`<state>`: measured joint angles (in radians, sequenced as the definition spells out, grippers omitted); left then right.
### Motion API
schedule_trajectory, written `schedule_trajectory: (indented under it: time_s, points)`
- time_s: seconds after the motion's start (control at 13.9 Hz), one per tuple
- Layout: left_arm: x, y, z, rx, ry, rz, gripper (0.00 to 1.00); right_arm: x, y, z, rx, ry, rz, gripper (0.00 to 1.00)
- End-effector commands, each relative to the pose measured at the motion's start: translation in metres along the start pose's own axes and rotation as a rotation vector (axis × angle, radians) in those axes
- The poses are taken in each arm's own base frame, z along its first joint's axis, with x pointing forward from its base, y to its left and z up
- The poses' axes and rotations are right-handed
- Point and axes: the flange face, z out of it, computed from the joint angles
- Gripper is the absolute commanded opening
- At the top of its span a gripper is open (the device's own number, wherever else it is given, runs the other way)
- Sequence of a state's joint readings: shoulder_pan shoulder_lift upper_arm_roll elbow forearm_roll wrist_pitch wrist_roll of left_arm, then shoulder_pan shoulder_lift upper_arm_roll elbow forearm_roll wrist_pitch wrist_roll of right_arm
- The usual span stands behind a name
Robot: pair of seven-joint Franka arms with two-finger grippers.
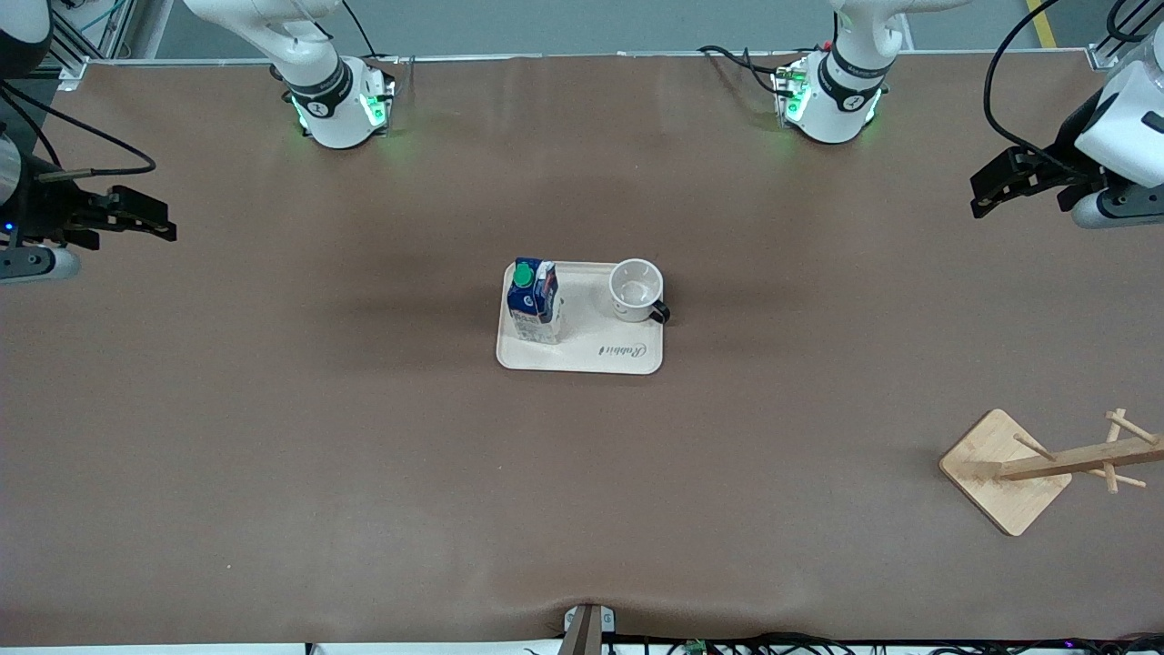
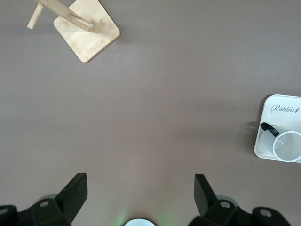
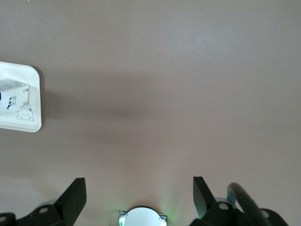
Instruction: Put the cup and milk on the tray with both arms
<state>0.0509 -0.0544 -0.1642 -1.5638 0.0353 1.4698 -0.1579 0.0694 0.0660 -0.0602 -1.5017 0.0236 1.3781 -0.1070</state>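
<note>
We judge the task done: one milk carton [image 1: 535, 300] and one cup [image 1: 637, 290] stand on the single tray [image 1: 582, 357] at frame centre. Our left gripper [image 1: 987, 194], upper right of the frame, and right gripper [image 1: 159, 221], upper left, both hang spread and empty over bare table.

- The left gripper [image 1: 980, 193] hangs in the air over the left arm's end of the table, fingers [image 2: 75, 190] spread wide, holding nothing.
- The right gripper [image 1: 165, 226] hangs over the right arm's end, fingers [image 3: 75, 193] likewise spread and empty.
</note>
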Motion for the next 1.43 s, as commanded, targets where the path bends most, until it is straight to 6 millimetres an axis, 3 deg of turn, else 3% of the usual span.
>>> schedule_trajectory:
  time_s: [0.0,0.36,0.5,0.65,0.79,1.22,1.36]
  points:
    - [-0.009,-0.002,-0.008,-0.006,0.0,-0.006,1.0,-0.005,-0.012,-0.008,-0.004,-0.004,-0.019,1.0]
    - [-0.009,-0.006,-0.014,-0.001,0.014,-0.001,1.0,-0.012,-0.01,-0.021,-0.014,0.021,-0.016,1.0]
    - [-0.008,-0.006,-0.013,-0.001,0.011,-0.003,1.0,-0.027,-0.006,-0.037,-0.014,0.042,-0.009,1.0]
    - [-0.009,-0.004,-0.013,-0.001,0.011,-0.012,1.0,-0.027,0.0,-0.038,-0.016,0.048,0.002,1.0]
    - [-0.008,-0.004,-0.013,-0.001,0.011,-0.015,1.0,-0.028,0.001,-0.055,-0.015,0.093,0.005,1.0]
    - [-0.005,-0.003,-0.02,-0.011,0.026,-0.011,1.0,-0.028,-0.007,-0.058,-0.025,0.095,-0.016,1.0]
    - [-0.004,-0.003,-0.021,-0.013,0.028,-0.011,1.0,-0.025,0.0,-0.062,-0.025,0.109,-0.009,1.0]
